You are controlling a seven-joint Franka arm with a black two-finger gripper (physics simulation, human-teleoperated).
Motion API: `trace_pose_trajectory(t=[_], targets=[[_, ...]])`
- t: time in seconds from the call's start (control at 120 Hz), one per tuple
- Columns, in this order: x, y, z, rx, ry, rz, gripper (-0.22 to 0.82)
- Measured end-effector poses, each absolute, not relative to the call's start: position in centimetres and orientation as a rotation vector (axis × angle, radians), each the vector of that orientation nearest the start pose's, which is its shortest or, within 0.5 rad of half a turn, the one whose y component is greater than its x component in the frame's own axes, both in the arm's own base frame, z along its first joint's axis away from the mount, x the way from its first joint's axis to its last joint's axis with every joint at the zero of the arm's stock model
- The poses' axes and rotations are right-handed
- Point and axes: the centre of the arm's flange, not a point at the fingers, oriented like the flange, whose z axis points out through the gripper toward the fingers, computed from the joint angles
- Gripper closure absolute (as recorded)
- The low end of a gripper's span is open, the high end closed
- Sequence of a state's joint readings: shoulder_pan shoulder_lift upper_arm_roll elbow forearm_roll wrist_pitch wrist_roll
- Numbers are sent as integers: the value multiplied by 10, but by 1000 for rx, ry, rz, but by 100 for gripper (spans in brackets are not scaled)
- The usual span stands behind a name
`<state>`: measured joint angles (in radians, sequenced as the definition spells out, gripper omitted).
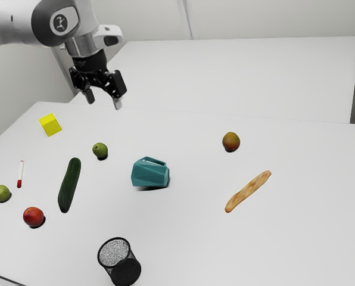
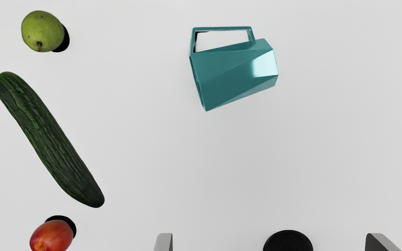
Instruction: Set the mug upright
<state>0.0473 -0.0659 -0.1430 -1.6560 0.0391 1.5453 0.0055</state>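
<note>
High above the table, my gripper [image 1: 103,103] hangs open at the exterior view's upper left, touching nothing. Its two fingertips stand wide apart in the wrist view, where the gripper [image 2: 269,242] has only bare table and part of a black cup beyond it. The teal mug [image 1: 150,173] lies on its side on the table, below and apart from the gripper. In the wrist view the mug [image 2: 234,73] shows its faceted side, with the handle sticking out sideways. Its inside is hidden.
Around the mug on the table [image 1: 183,238] are a cucumber [image 1: 69,185], a green pear [image 1: 100,150], a red fruit [image 1: 33,217], a black mesh cup [image 1: 125,272], a bread stick [image 1: 248,192] and a brown fruit [image 1: 231,141]. A yellow block [image 1: 50,124] sits farther off.
</note>
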Motion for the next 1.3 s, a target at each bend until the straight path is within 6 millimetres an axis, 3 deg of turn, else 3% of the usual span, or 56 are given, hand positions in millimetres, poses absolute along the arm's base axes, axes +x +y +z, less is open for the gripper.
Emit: trace_pose_trajectory(t=[0.125, 0.367, 0.533, 0.65, 0.858, 0.992, 1.192, 1.3], targets=[[549, -38, 610, -3108, 121, 24, 0], [555, -16, 603, -3197, 29, 5, 0], [560, -4, 572, -3340, -60, 107, 0], [559, 12, 533, -3401, -152, 242, 0], [558, 66, 455, -3483, -292, 358, 0], [566, 70, 410, -3568, -224, 315, 0], [563, 67, 367, -3695, -95, 150, 0], [561, 76, 341, -3762, -60, 66, 0]])
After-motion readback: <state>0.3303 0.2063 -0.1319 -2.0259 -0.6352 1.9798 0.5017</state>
